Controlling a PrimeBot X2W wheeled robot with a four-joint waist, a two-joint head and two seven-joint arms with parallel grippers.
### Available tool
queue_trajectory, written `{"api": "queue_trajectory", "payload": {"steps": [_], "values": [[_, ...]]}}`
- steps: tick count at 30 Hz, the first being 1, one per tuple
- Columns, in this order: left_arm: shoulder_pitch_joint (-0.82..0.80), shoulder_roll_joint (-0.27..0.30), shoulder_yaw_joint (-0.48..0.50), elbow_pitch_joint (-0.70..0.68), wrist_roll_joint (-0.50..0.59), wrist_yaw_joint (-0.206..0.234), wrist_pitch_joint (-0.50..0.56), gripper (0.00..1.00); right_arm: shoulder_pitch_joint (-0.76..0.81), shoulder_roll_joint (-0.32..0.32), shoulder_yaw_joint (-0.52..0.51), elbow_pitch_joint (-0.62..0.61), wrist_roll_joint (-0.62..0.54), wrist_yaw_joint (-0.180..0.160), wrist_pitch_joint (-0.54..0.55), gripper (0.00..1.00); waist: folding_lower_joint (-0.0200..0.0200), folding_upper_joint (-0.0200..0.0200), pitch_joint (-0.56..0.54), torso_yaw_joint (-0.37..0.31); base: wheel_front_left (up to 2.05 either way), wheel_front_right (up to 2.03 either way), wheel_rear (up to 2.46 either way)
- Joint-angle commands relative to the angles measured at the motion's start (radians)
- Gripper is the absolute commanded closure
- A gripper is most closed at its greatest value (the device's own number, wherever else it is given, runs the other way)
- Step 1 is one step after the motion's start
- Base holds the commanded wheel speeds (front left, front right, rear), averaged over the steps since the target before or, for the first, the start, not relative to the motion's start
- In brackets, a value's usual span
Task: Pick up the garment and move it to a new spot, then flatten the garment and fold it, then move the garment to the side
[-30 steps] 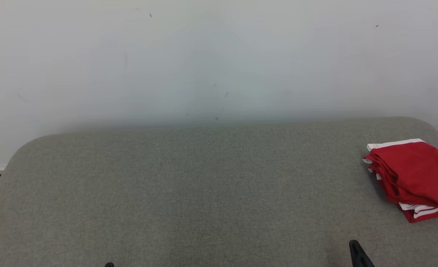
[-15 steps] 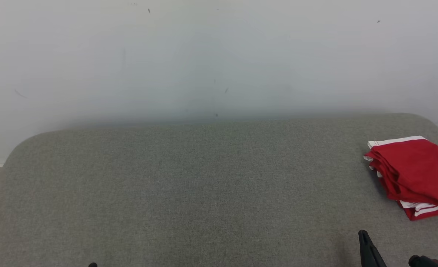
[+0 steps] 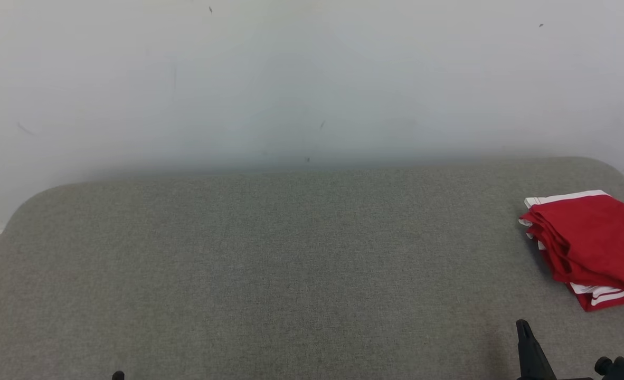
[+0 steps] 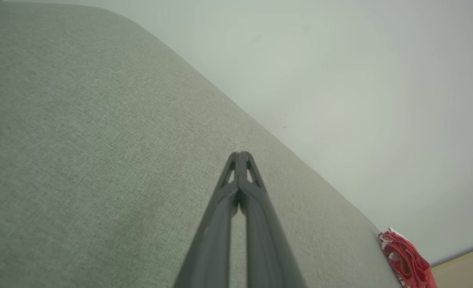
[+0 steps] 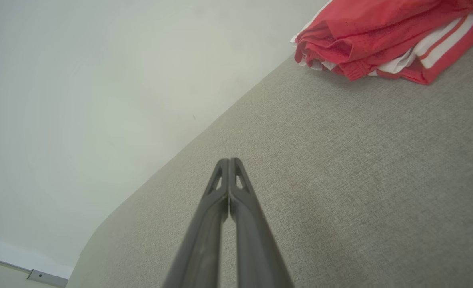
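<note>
Peeking over the bottom edge of the head view, the left claw (image 3: 117, 375) shows just its dark tip at the lower left. In its wrist view the two long fingers are pressed together, pinching nothing, and slant low over the grey fabric bench (image 3: 291, 264) towards the pale wall (image 3: 291, 79). Further right, the right claw (image 3: 523, 324) rises from the bottom edge, its fingers likewise closed tip to tip and empty, with bare bench beneath. At the far right lies the folded red garment (image 3: 592, 243), well apart from both claws. Its long axis runs from the wall side towards the robot, stacked folds facing left, white-striped hem nearest.
</note>
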Motion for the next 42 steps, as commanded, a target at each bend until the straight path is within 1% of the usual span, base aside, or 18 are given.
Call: {"api": "queue_trajectory", "payload": {"steps": [1, 13, 42], "values": [[-0.022, 0.008, 0.006, -0.017, -0.034, 0.0, 0.005, 1.0, -0.03, -0.002, -0.006, -0.008, 0.035, 0.0, 0.007, 1.0, -0.0001, 0.0, 0.001, 0.0, 0.0, 0.0, 0.0], [-0.032, 0.01, 0.021, -0.018, -0.198, 0.001, 0.036, 1.0, -0.062, -0.001, -0.017, 0.012, 0.205, 0.0, 0.04, 1.0, -0.0001, 0.0, 0.011, -0.001, 0.0, 0.0, 0.0], [-0.051, 0.013, 0.05, -0.019, -0.51, 0.001, 0.099, 1.0, -0.125, -0.003, -0.036, 0.048, 0.534, 0.0, 0.104, 1.0, -0.0001, 0.0, 0.035, -0.003, 0.0, 0.0, 0.0]]}}
